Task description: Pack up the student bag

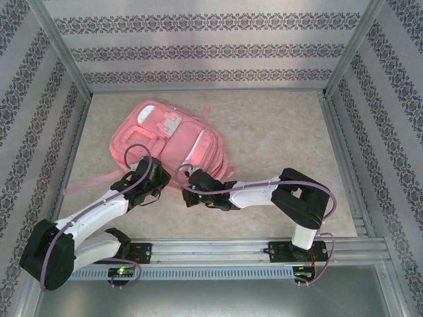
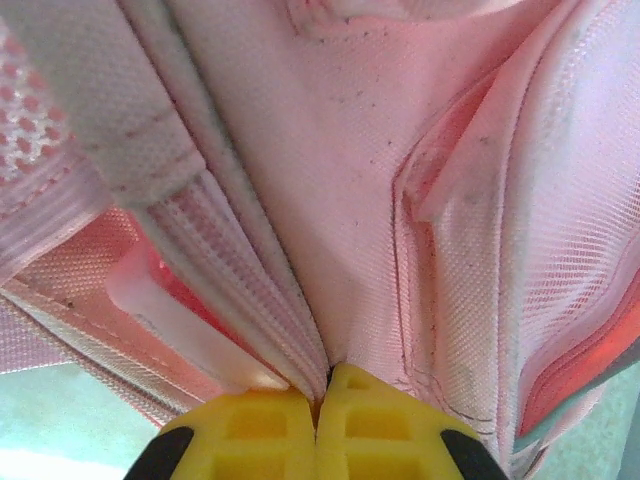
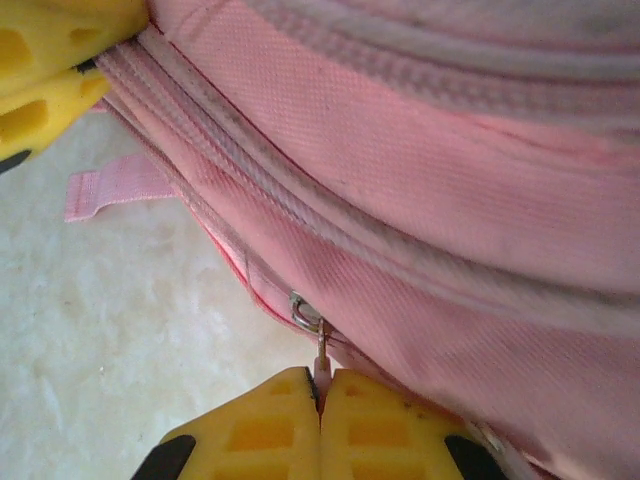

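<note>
Right gripper (image 3: pixel 321 382): yellow moulded fingers (image 3: pixel 262 432) pressed together, clamped on the thin silver metal zip pull (image 3: pixel 320 350). Its slider sits on the zip line at the lower edge of the large soft pink fabric student bag (image 1: pixel 175 142).

Left gripper (image 2: pixel 322 385): yellow fingers (image 2: pixel 255 430) also closed flush, nipping the student bag where a ribbed zip tape (image 2: pixel 235 290) runs straight into the pinch. The right wrist view has those same fingers at top left, on the same seam.

Bag material: fine woven nylon, matte, with slight grey scuffing. Parallel corded seams, a mesh patch at the left of the left wrist view, brighter coral lining in the folds. A flat pink webbing strap (image 3: pixel 115 190) lies on the table beside it.

From above, the student bag lies flat at centre-left of the table, front up, both grippers at its near edge. White patch (image 1: pixel 173 124) on the front, possibly a label, too small to read.

Surface: pale beige mottled table top (image 1: pixel 277 132). Walls: grey wallpaper (image 1: pixel 211 49) with dark ornamental bands, in aluminium frame posts (image 1: pixel 63 49).
</note>
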Motion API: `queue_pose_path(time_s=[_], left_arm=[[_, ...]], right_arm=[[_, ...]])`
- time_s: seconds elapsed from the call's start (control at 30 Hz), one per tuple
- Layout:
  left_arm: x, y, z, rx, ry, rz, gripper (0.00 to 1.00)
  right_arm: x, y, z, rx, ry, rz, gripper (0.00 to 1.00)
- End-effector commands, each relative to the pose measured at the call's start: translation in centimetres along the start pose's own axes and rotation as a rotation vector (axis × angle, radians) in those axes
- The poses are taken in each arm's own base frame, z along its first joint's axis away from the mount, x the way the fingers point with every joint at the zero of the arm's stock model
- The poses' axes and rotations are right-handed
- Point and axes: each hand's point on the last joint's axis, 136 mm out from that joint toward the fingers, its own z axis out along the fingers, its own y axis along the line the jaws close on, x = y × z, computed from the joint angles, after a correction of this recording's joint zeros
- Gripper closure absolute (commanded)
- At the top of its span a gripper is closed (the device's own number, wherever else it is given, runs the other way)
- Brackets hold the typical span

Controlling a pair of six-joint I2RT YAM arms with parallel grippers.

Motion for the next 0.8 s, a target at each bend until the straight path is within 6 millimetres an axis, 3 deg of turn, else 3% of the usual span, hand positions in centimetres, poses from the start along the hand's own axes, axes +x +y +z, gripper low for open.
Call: queue_pose_path(time_s=[0.0, 0.5, 0.77], left_arm=[[-3.1, 0.5, -0.3, -0.015, -0.126, 0.005, 1.0], [-3.2, 1.8, -0.8, -0.042, -0.114, 0.015, 1.0], [-3.2, 2.9, -1.5, -0.094, -0.079, 0.061, 1.0]], right_arm=[[1.6, -3.2, -1.0, 0.103, 0.051, -0.004, 1.0], [2.6, -6.4, -3.2, 0.183, 0.082, -0.058, 1.0], [1.7, -6.6, -4.6, 0.153, 0.045, -0.12, 1.0]])
